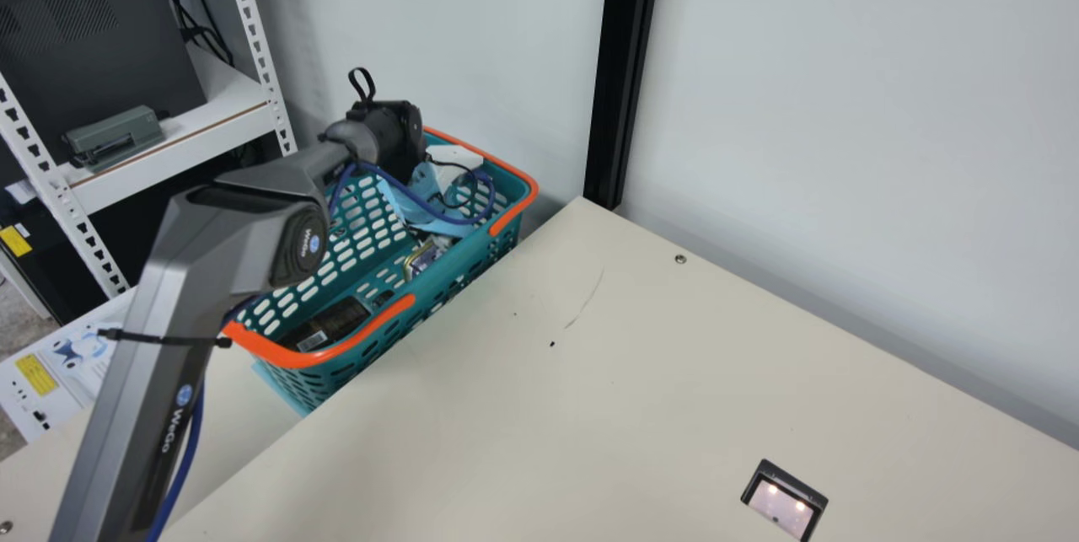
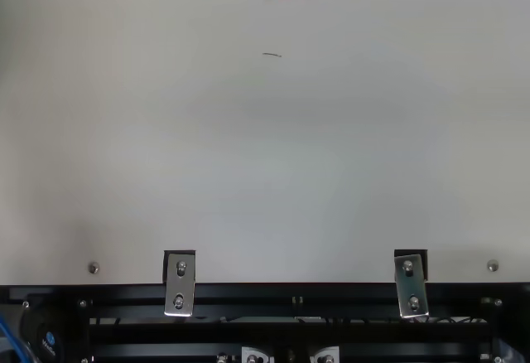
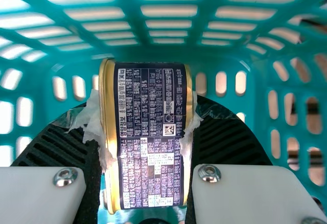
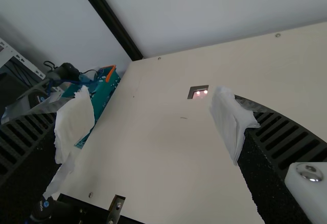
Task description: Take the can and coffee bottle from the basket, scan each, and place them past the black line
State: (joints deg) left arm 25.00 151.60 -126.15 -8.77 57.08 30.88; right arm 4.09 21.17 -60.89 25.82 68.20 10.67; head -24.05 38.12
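The left arm (image 1: 160, 297) has a silver-grey casing and a round black cap (image 1: 291, 260) with a blue and white mark. Below the cap are a black tie (image 1: 160, 339), white lettering (image 1: 171, 431) and a blue cable (image 1: 187, 451); beyond it, a black loop (image 1: 362, 83). The left claw (image 1: 403, 150) and right claw (image 4: 153, 119) have black ribbed fingers (image 3: 61, 142), torn whitish wrapping (image 4: 76, 121) and white plates (image 3: 38, 193) with silver screws (image 3: 65, 177).

1 can (image 3: 152, 116), 1 basket (image 1: 291, 356), 1 scanner (image 1: 780, 510), 2 table-edge brackets (image 2: 181, 284), 1 left claw (image 1: 403, 142), 1 right claw (image 4: 152, 127)
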